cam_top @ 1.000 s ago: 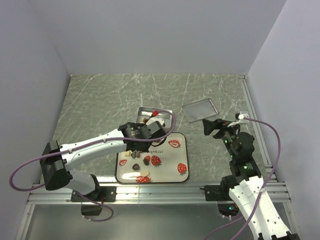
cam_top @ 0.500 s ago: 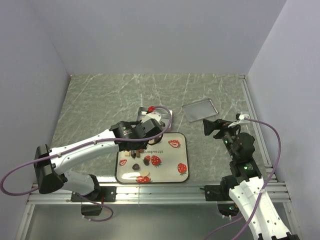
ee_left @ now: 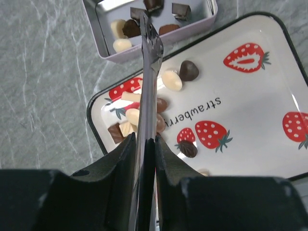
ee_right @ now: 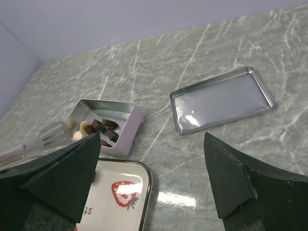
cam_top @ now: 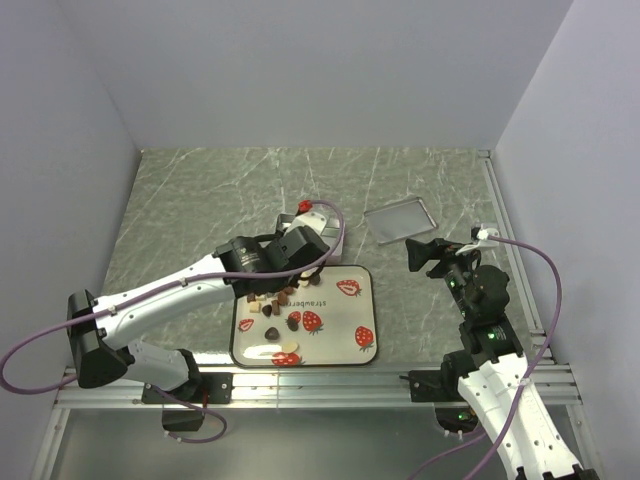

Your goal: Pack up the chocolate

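Observation:
Several chocolates (cam_top: 270, 305) lie on the left part of the strawberry-print tray (cam_top: 350, 345), brown, dark and cream-white; they also show in the left wrist view (ee_left: 188, 70). More chocolates (ee_left: 126, 28) lie in the open metal tin (ee_left: 159, 41) just beyond the tray, and show in the right wrist view (ee_right: 103, 127). My left gripper (cam_top: 288, 248) is shut on metal tongs (ee_left: 150, 53) whose tips reach over the tin, with a dark piece (ee_left: 137, 13) at the tips. My right gripper (cam_top: 425, 253) is open and empty, right of the tray.
The tin's flat metal lid (cam_top: 400, 219) lies on the marble table at the back right, also in the right wrist view (ee_right: 221, 98). The tin (ee_right: 130, 127) touches the tray's far edge. Walls enclose the table on three sides.
My left gripper has moved with the tongs away from the tray's left part toward the tin, so the tray's chocolates now show. The right arm has not moved.

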Controlling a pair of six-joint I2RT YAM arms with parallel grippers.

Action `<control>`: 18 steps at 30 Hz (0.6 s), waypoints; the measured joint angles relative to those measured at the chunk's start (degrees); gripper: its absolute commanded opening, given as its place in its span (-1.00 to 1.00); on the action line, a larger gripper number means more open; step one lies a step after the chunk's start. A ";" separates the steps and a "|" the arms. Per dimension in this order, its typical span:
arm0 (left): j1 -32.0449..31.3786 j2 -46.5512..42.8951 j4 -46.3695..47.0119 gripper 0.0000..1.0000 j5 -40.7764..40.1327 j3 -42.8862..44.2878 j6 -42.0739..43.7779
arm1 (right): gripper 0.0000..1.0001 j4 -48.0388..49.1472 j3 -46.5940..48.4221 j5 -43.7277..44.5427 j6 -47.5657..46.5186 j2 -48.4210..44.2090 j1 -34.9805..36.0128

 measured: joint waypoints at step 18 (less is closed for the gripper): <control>8.17 0.13 6.78 -0.47 1.22 0.61 6.25 | 0.88 -0.44 0.00 -0.02 0.00 -0.24 0.02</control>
